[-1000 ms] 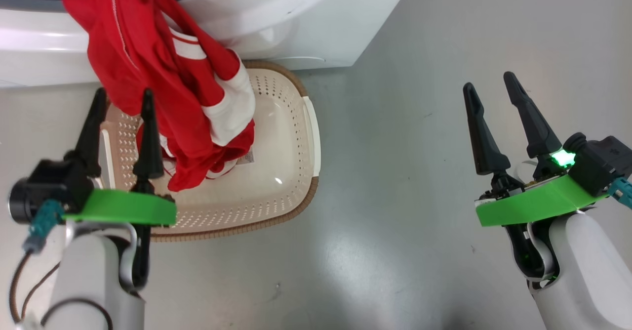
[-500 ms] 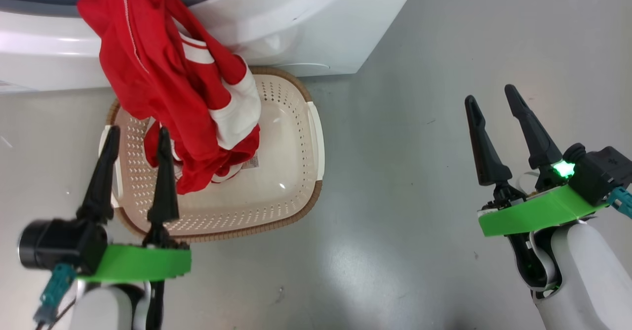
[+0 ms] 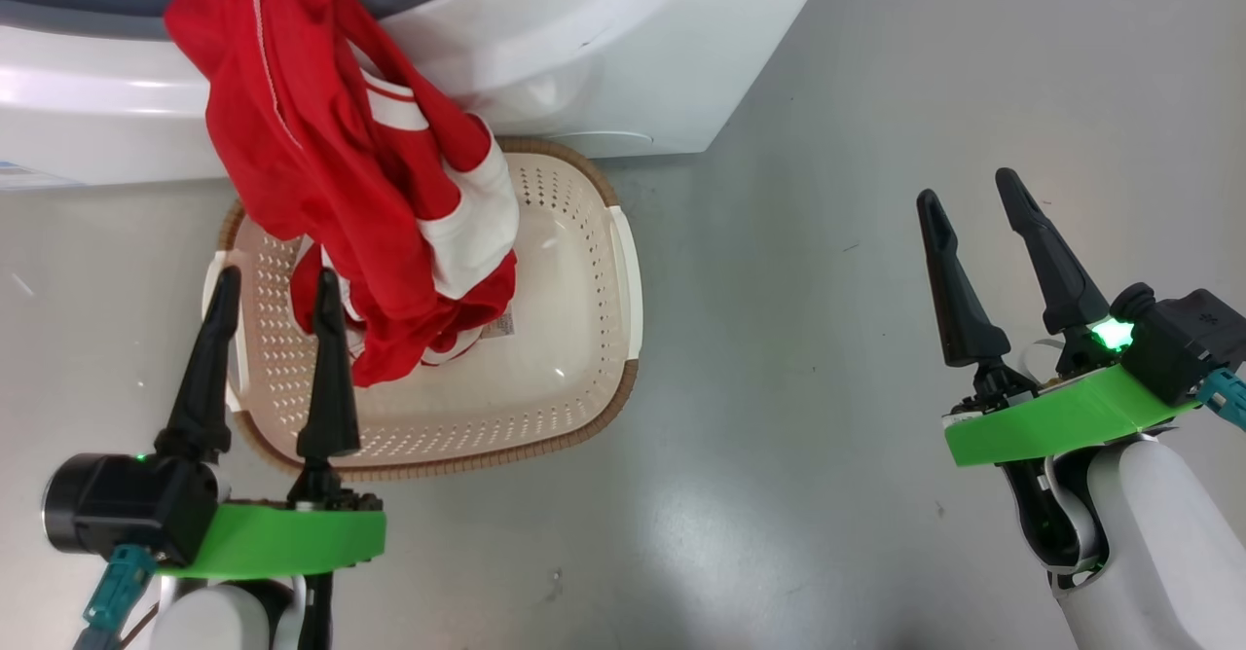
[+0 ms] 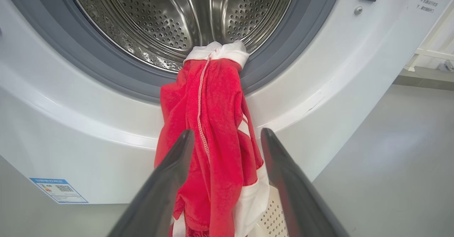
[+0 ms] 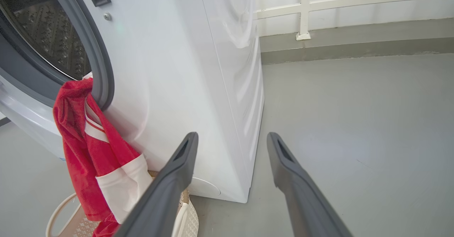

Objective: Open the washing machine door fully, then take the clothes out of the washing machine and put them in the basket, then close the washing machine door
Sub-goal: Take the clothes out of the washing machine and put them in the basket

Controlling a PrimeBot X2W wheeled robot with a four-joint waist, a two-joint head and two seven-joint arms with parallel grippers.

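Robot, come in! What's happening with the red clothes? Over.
Status: left tool open, empty; right tool open, empty. Red clothes hang from washing machine mouth, lower end in basket. Nothing blocking.

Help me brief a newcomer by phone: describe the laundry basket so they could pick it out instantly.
Find the big white front-loading washing machine; on the grey floor just in front of its base sits a small cream-white perforated plastic basket, rounded rectangular. Its brown woven-look rim and the red-and-white fabric clothes hanging from the steel drum down into it set it apart.
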